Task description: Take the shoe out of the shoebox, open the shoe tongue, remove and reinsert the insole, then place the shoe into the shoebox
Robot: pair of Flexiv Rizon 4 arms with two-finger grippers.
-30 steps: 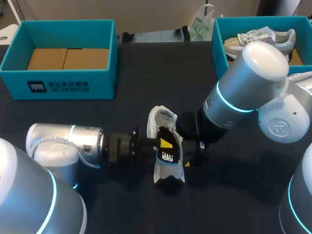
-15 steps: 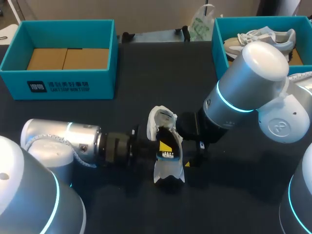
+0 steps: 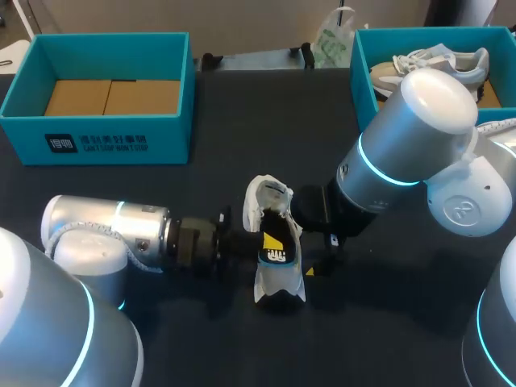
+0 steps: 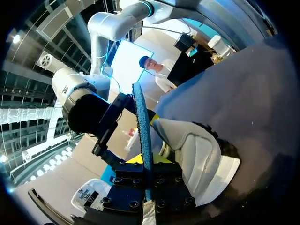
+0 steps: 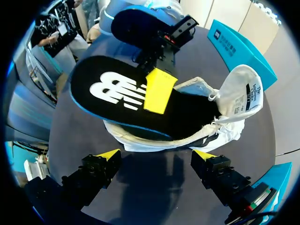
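Since half a second ago the left arm [image 3: 113, 234] has nudged back toward the shoe [image 3: 278, 284]. The shift is small, and the shoe, insole [image 5: 117, 93] and right arm [image 3: 411, 137] sit where they were. The teal shoebox [image 3: 113, 141] at the far left corner of the worktop [image 3: 242, 121] has only brown cardboard [image 3: 113, 97] on its floor. The second teal shoebox [image 3: 363, 64], at the far right corner, holds pale sneakers [image 3: 435, 64]. The white shoe is out of both boxes, mid-worktop and a bit toward the near edge, between the two tools. The left tool [image 4: 147, 171] is clamped on the black, blue-edged insole from both faces, with one yellow tip flat on its top. The insole runs along the shoe's opening, one end down by the pulled-back tongue and the other tilted up above the shoe. The right tool [image 5: 156, 157] has its fingers spread wide, not touching anything. The shoe sits just ahead of it, across the gap.
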